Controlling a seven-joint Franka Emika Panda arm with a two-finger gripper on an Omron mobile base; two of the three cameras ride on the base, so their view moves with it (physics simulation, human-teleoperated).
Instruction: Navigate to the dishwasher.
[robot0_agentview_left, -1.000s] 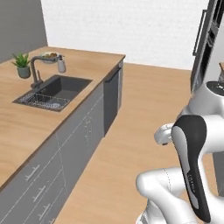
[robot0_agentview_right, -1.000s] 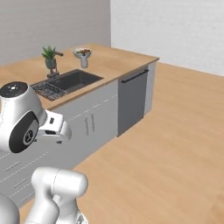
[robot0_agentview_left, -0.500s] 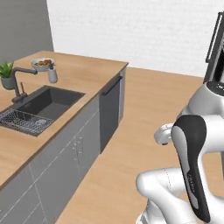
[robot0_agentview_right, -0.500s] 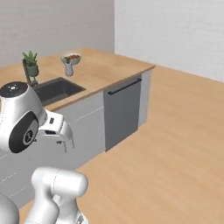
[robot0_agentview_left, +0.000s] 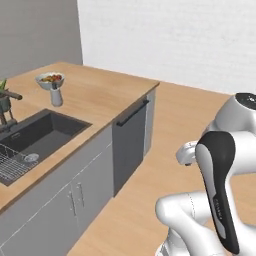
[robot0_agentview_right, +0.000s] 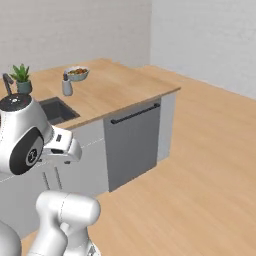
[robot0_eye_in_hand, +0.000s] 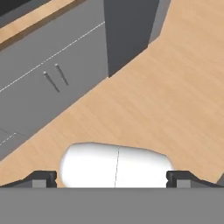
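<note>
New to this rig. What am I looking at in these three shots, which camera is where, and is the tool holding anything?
It is a simulated kitchen with a white arm on a driving base. Two cameras ride on the base, behind the arm to its left and right; the third sits on the hand and looks down at the floor. The dishwasher is the dark panel with the long black bar handle, at the counter's end. On the counter: a sink, a fruit bowl and a potted plant. The tool is open, holding nothing.

dishwasher (robot0_agentview_right: 132, 147): dark grey, black bar handle at my 12 o'clock;
counter (robot0_agentview_left: 105, 95): light wood;
cabinet doors (robot0_eye_in_hand: 48, 87): lighter grey
</note>
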